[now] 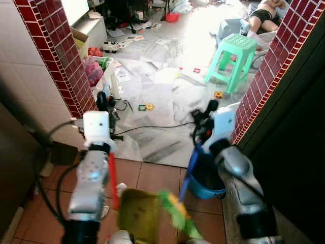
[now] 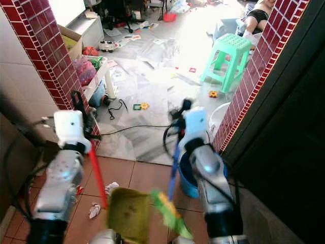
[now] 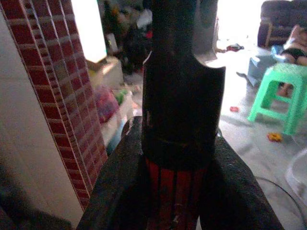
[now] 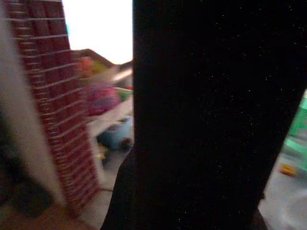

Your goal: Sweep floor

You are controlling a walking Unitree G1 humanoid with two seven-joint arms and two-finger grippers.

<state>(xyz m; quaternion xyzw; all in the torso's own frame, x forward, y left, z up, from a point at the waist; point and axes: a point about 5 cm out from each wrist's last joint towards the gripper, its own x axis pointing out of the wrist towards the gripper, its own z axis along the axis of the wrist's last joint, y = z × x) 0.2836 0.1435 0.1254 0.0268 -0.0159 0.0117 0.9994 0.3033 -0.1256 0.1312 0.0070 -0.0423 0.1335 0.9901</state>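
My left gripper (image 1: 102,100) is shut on the red handle (image 1: 111,175) of a yellow-green dustpan (image 1: 137,216), which hangs low over the brown tiles in front of me. In the left wrist view the red handle (image 3: 175,191) sits between the dark fingers. My right gripper (image 1: 208,108) is shut on the blue handle (image 1: 191,165) of a broom. Its green bristles (image 1: 179,213) lie next to the dustpan's right side. Crumpled paper scraps (image 2: 94,209) lie on the tiles left of the dustpan. The right wrist view is mostly blocked by a dark shape close up.
Red brick pillars (image 1: 63,56) flank the doorway on both sides. A blue basin (image 1: 209,179) stands by the right pillar. Beyond are a littered pale floor, a black cable (image 1: 152,126), a green stool (image 1: 233,53), shelves with clutter (image 1: 96,68), and a person (image 1: 265,14) lying at the far right.
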